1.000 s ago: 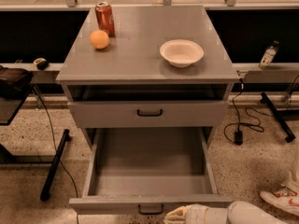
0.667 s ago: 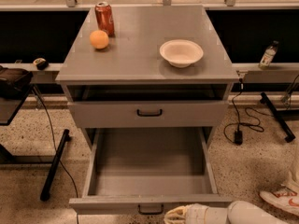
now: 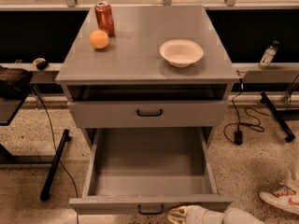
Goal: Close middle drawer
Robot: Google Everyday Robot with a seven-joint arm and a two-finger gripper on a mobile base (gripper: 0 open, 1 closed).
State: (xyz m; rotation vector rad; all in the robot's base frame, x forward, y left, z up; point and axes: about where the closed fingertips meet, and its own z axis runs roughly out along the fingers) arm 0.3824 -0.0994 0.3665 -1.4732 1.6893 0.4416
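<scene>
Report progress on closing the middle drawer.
Done: nothing yet. The middle drawer stands pulled far out, its empty grey box exposed. In hand: the tool sits at the bottom edge of the view, against or just short of the drawer front, right of the black handle; contact cannot be told. Left: the whole push inward until the drawer is shut.

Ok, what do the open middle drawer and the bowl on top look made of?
Middle drawer: probably painted metal or laminate, going by its matte grey, flat, even faces. Bowl: likely ceramic or plastic, being off-white and smooth with a soft sheen. The claw sits just in front of the drawer's front, at the bottom edge.
</scene>
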